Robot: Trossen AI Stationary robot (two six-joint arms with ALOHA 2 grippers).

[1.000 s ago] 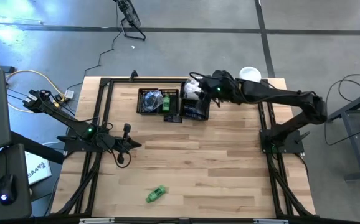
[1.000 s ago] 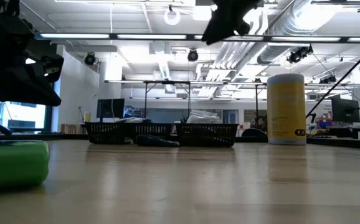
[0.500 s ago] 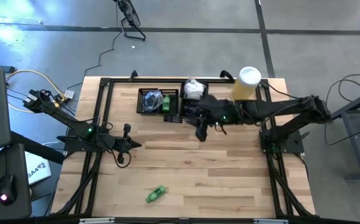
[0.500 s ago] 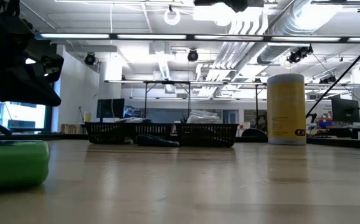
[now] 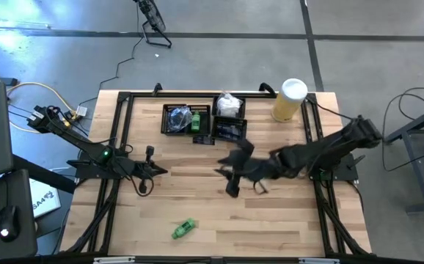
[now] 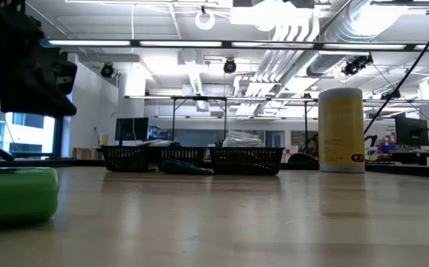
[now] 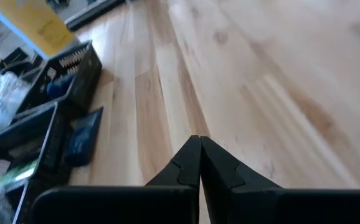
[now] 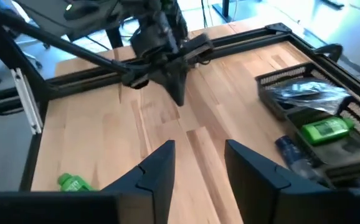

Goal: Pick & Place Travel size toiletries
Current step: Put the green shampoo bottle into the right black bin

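A green tube (image 5: 184,229) lies alone near the table's front edge; other toiletries (image 5: 229,105) fill the far trays.

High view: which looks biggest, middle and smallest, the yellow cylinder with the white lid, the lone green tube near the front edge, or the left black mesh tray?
1. Left black mesh tray, the widest.
2. Yellow cylinder, a bit smaller than the tray.
3. Green tube, clearly smallest.
The cylinder stands tall, so its top is nearer the camera and may look bigger than it is.
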